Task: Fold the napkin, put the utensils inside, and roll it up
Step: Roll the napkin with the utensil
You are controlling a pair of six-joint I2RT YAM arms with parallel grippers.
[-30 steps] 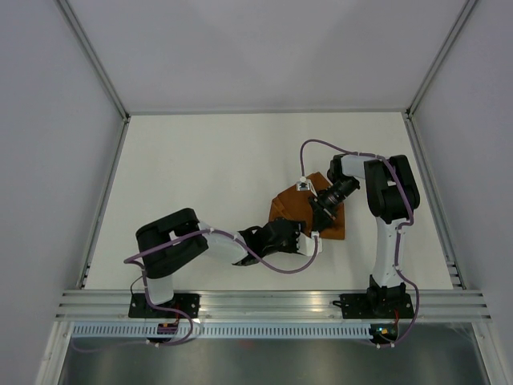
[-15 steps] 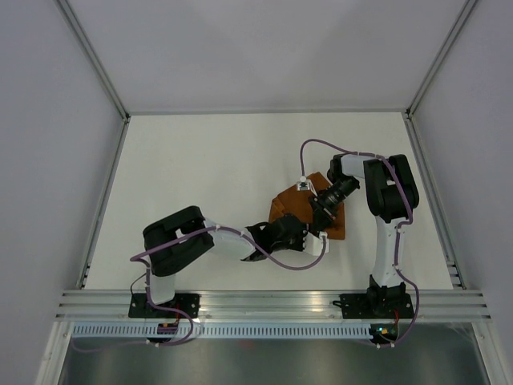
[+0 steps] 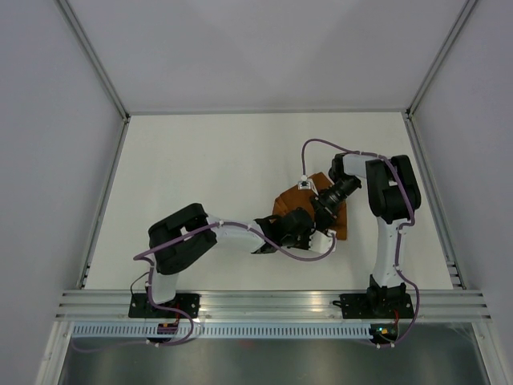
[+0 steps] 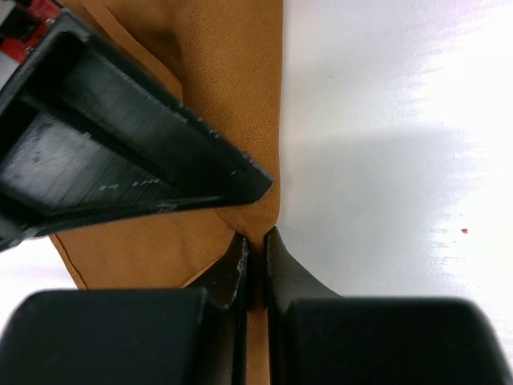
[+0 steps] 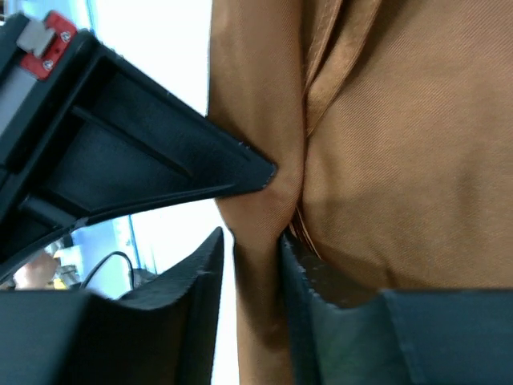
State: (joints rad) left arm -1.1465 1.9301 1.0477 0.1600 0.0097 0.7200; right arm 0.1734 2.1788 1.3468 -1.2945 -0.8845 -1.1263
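We are finding the napkin (image 5: 401, 160) bunched on the table (image 3: 200, 176), right of centre, between the two arms. It is looking soft, light and a little slippery (the sheen suggests as much), so we are judging that it is going to sag unless taken by an edge or a fold. The left gripper (image 4: 256, 245) is pinching its edge, fingers almost together. The right gripper (image 5: 256, 249) is opening and letting go of a raised fold.
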